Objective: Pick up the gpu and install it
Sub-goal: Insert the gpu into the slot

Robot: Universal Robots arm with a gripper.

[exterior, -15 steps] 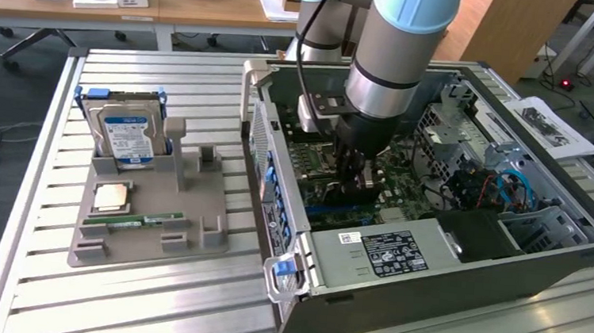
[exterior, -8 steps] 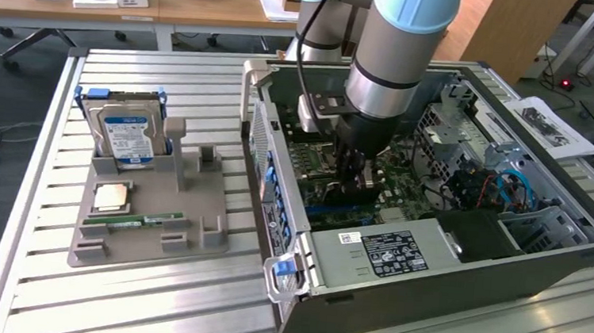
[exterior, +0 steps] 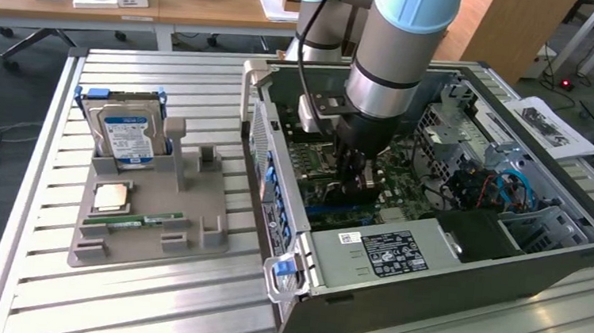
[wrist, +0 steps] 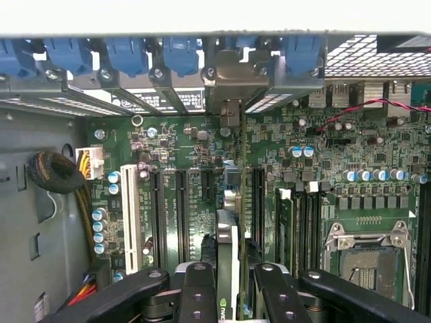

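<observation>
Inside the open computer case (exterior: 436,293), my gripper (exterior: 355,188) hangs low over the motherboard (wrist: 323,161). It is shut on the gpu (wrist: 227,259), a thin dark card seen edge-on between the two black fingers (wrist: 198,291). In the wrist view the card runs along a black expansion slot (wrist: 258,202) toward the case's rear wall. Its metal end bracket (wrist: 232,84) sits among the blue slot latches (wrist: 128,54). In the exterior view the gpu (exterior: 358,195) is mostly hidden by the gripper.
A grey parts tray (exterior: 194,234) at the exterior view's left holds a silver hard drive (exterior: 125,135), a CPU chip (exterior: 111,197) and a green memory stick (exterior: 150,221). A white slot (wrist: 130,215), CPU socket (wrist: 363,259), cable bundle (wrist: 57,171) and power supply (exterior: 388,253) surround the gripper.
</observation>
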